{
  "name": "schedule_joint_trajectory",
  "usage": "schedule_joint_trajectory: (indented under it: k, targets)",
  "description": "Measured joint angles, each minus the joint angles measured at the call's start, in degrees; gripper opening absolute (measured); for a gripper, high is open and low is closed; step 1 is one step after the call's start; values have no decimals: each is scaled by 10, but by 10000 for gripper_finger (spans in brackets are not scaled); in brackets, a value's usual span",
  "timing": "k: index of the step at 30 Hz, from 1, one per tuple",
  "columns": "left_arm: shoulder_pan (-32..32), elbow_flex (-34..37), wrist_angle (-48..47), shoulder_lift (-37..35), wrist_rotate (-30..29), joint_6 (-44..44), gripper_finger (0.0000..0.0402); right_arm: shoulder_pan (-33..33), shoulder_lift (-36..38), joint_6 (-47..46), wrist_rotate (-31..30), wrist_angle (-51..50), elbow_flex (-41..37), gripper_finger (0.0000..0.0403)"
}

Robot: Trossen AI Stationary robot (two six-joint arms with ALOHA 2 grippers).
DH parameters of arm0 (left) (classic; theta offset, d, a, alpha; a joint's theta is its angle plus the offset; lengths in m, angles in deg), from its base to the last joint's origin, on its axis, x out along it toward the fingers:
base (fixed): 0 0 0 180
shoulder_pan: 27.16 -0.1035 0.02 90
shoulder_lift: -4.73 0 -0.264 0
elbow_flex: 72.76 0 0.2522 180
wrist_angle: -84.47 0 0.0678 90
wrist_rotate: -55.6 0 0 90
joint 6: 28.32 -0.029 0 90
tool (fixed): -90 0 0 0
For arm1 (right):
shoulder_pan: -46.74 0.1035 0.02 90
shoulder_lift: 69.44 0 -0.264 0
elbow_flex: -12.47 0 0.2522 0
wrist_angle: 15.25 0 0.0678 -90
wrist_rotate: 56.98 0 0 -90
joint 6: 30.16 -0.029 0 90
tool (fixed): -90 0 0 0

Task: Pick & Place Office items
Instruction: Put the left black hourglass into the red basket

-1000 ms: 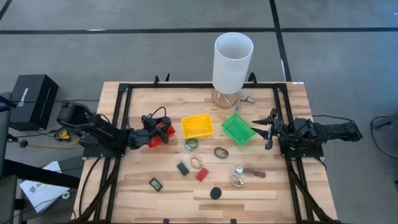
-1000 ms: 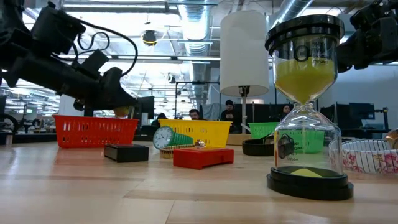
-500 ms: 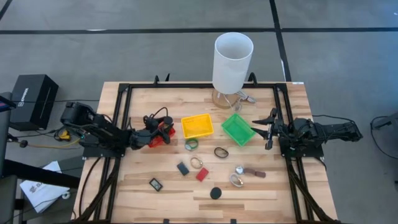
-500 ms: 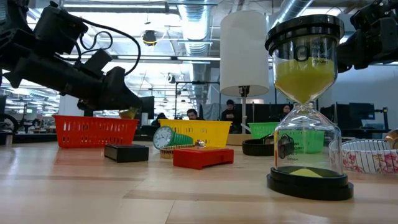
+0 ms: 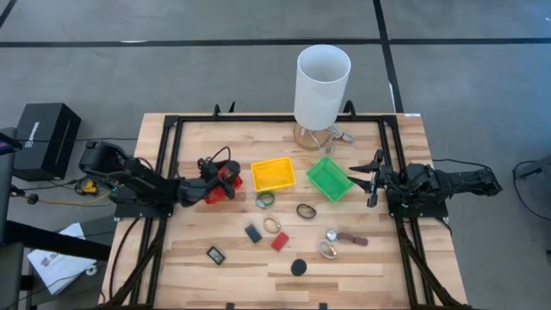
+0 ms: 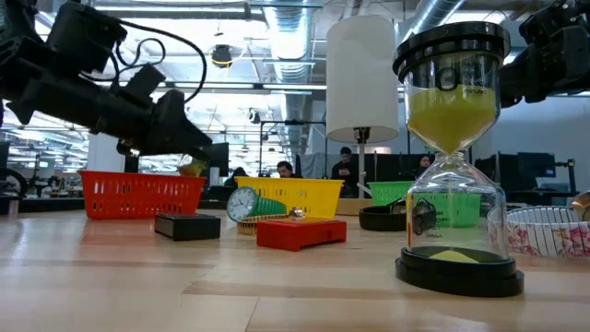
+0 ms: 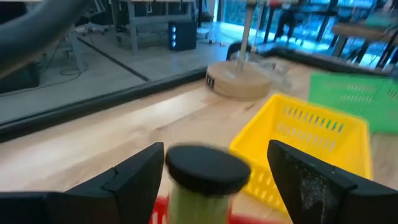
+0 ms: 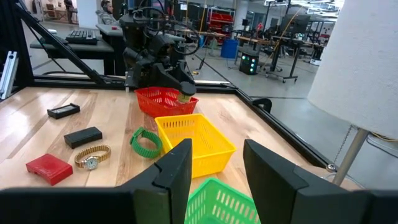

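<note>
My left gripper point(image 5: 225, 179) hangs over the red basket point(image 6: 138, 194), part open around a small stick with a black cap and a yellow-green body point(image 7: 205, 171); the stick also shows in the right wrist view point(image 8: 185, 96). My right gripper point(image 5: 372, 178) waits open at the table's right side beside the green basket point(image 5: 329, 178). Loose on the table lie a green band point(image 5: 265, 200), a dark ring point(image 5: 306, 210), a wristwatch point(image 5: 273, 225), a dark block point(image 5: 253, 232), a red block point(image 5: 280, 241), a black framed piece point(image 5: 215, 255) and silvery clips point(image 5: 328, 249). My left gripper has the capped stick between its two open fingers point(image 7: 134, 177), near the black cap point(image 7: 208, 163). The fingers slant down from the table's left. The stick stands about upright in the red basket; its lower end lies below the picture's edge.
The yellow basket point(image 5: 273, 175) sits between the red and green ones. A tall white lamp shade point(image 5: 323, 84) stands at the far edge. An hourglass with yellow sand point(image 6: 452, 148) stands near the table's near edge. Black rails point(image 5: 172, 172) run along both sides.
My left arm has risen a little, staying over the red basket with the stick between its open fingers. The right arm has kept still.
</note>
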Motion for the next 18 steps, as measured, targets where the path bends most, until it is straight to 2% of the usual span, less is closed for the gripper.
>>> schedule_joint_trajectory:
  k: [10,18]
  targets:
    - [12,0,-8,-59,4,-47,282,0,0,-15,0,0,0,136]
    - [22,0,-83,-59,6,5,282,0,0,-15,0,0,0,136]
